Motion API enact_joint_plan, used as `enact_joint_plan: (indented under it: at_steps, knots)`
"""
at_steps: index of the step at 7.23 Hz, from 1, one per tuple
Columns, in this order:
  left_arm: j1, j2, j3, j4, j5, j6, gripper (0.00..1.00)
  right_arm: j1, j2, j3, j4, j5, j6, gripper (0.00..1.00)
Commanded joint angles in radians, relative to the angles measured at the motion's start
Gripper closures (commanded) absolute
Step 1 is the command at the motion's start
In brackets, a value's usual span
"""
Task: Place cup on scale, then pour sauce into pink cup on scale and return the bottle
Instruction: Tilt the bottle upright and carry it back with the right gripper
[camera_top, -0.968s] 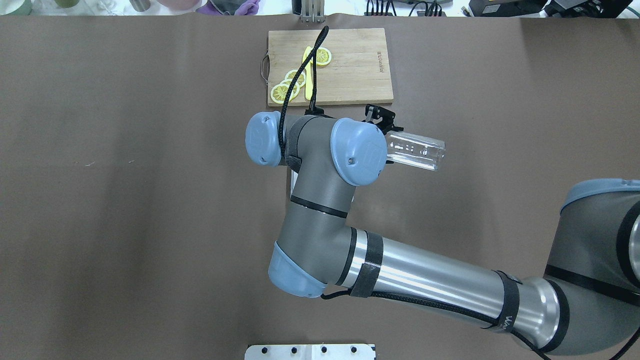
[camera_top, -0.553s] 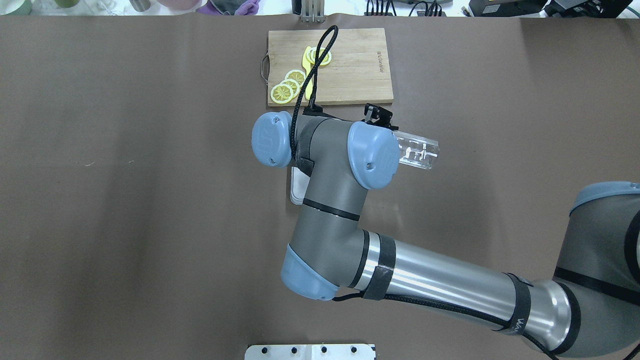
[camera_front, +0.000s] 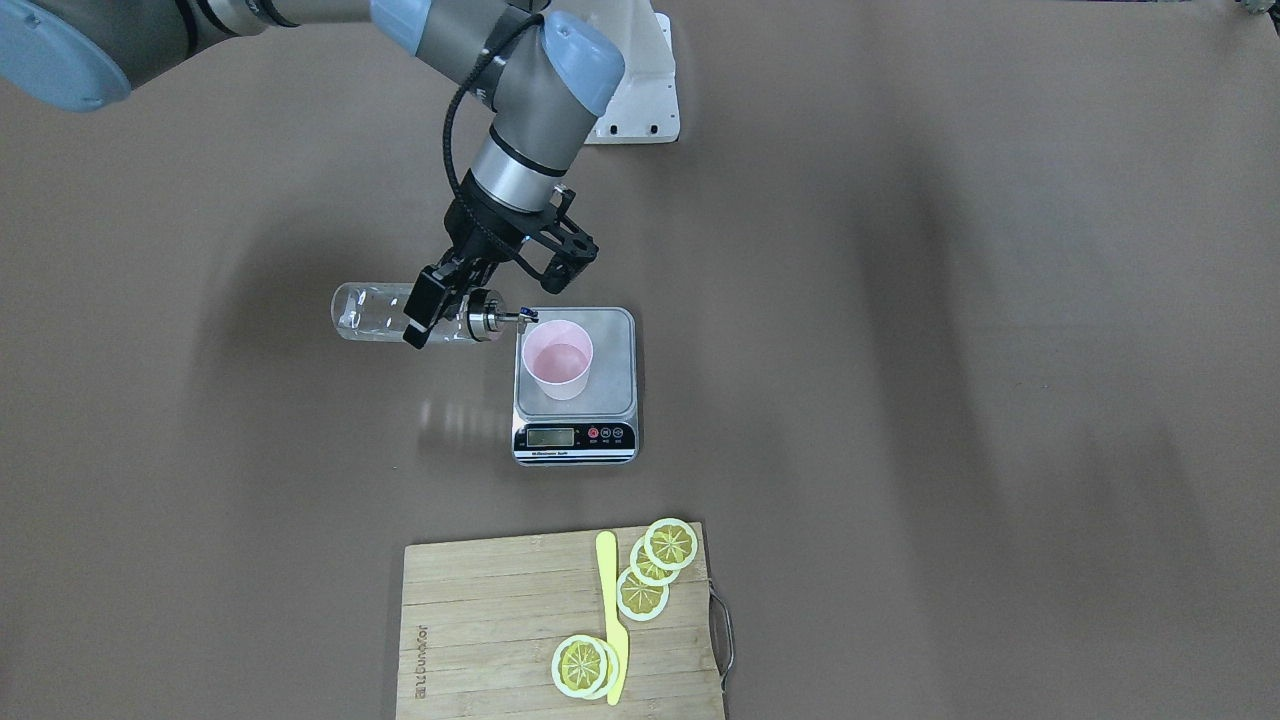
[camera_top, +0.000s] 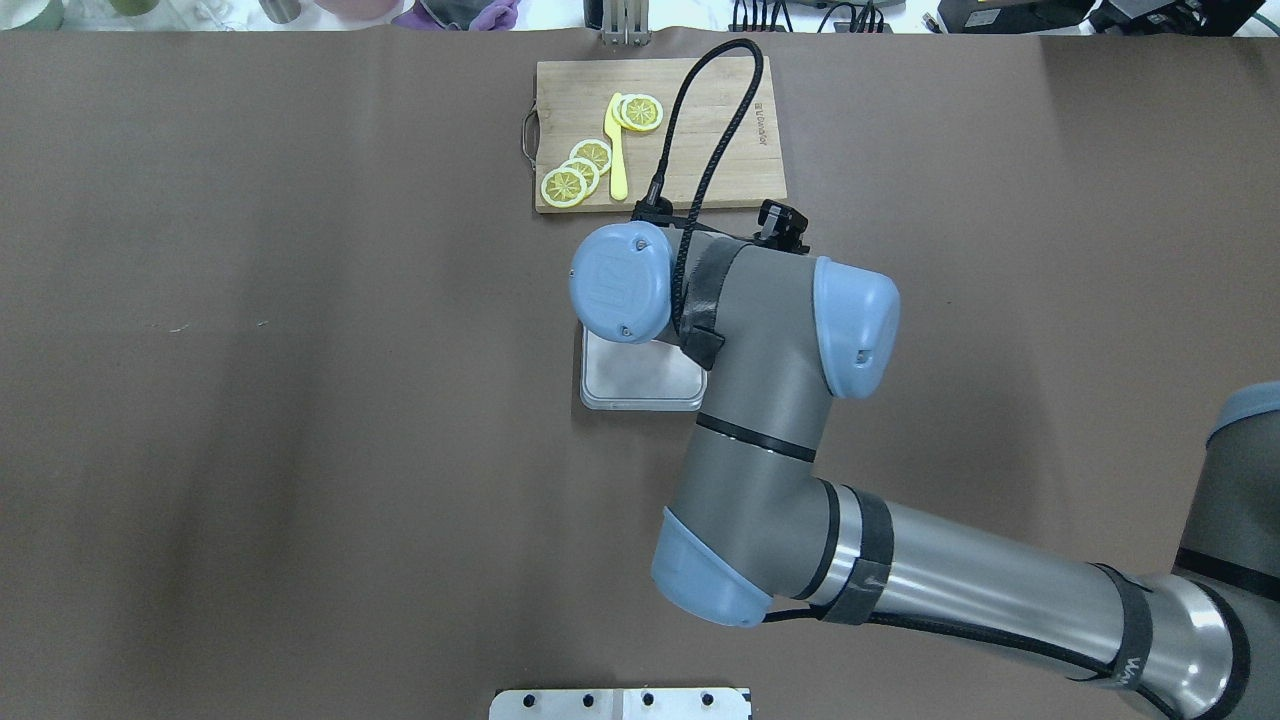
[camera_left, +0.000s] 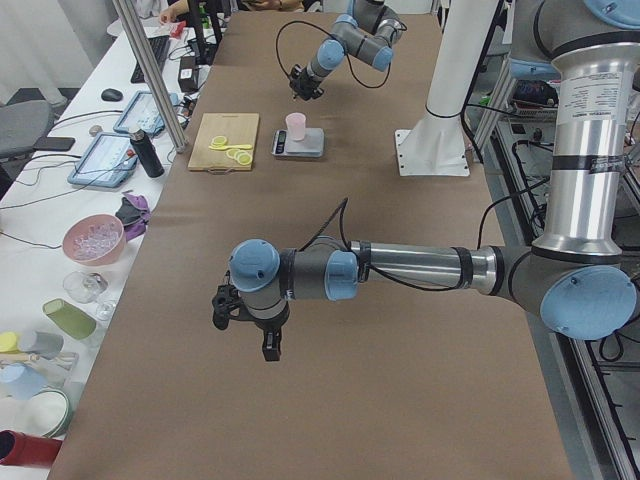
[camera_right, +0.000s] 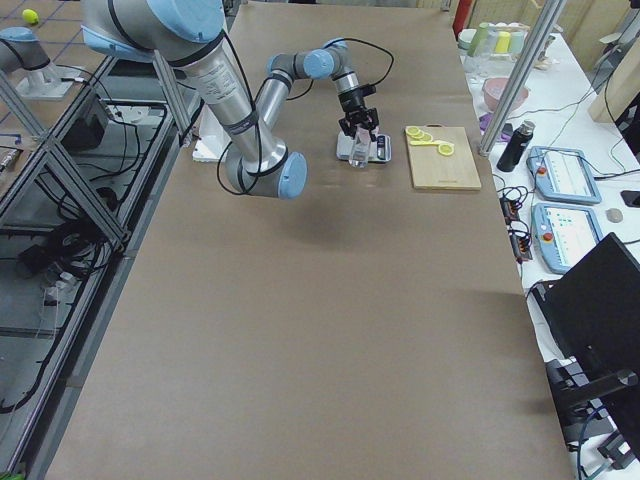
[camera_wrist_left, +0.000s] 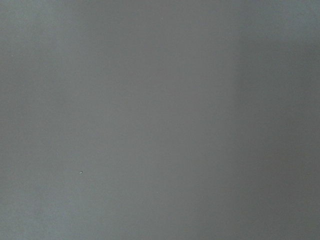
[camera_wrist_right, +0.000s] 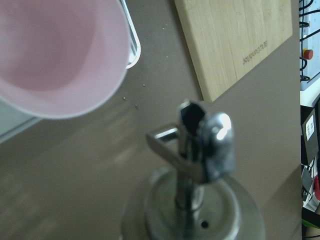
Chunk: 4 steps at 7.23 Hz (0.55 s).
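The pink cup (camera_front: 558, 358) stands upright on the grey scale (camera_front: 612, 345). My right gripper (camera_front: 432, 305) is shut on the clear bottle (camera_front: 372, 312) and holds it about level above the table. The silver spout (camera_front: 500, 319) points at the cup's rim from just beside it, and no stream shows. In the right wrist view the spout (camera_wrist_right: 202, 145) is close up with the cup (camera_wrist_right: 55, 55) beyond it. In the overhead view my right arm hides bottle and cup; only the scale's platform (camera_top: 630, 385) shows. My left gripper (camera_left: 245, 318) hangs over bare table far away; it is empty, but I cannot tell whether it is open or closed.
A wooden cutting board (camera_front: 500, 620) with lemon slices (camera_front: 655, 570) and a yellow knife (camera_front: 612, 620) lies in front of the scale. Brown table surface lies on all sides. The robot's white base plate (camera_front: 640, 100) is behind the scale.
In the overhead view my right arm has swung to the view's right over the bottle. The bottle is now hidden under the wrist and the scale's platform has come into sight.
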Motion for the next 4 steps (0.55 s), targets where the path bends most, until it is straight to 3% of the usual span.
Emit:
enact_joint_plan:
  at_steps: [1, 4]
  knots:
    - [0.000, -0.005, 0.004, -0.004, 0.001, 0.003, 0.00, 0.077, -0.179, 0.175, 0.147, 0.028, -0.080, 0.87]
    - [-0.001, -0.005, -0.003, -0.006, -0.001, -0.006, 0.00, 0.207, -0.411, 0.284, 0.467, 0.213, -0.173, 0.87]
